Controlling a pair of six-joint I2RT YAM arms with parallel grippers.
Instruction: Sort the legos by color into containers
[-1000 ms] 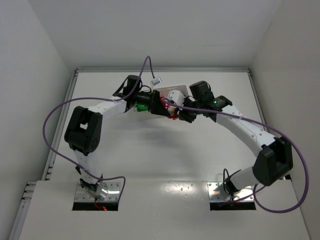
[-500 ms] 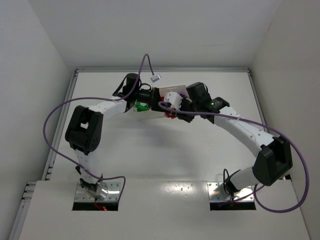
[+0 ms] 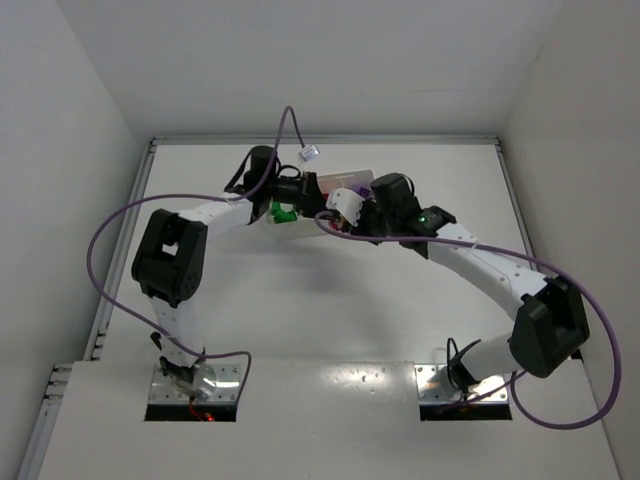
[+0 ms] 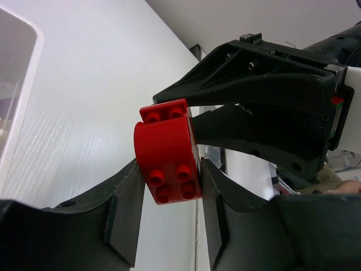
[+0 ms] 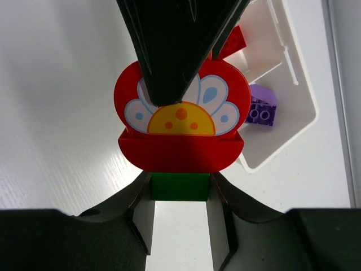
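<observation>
Holding a lego clump (image 5: 180,164) above the table (image 3: 300,300) beside the tray (image 5: 299,113).
Left jaws clamp its red flower brick (image 4: 169,152), right jaws its green brick (image 5: 180,187); long axis runs between them, red end leftward.

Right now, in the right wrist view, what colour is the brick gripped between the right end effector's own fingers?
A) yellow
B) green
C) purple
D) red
B: the right end effector pinches a green brick, which sits below the red flower-printed piece in that view.
</observation>
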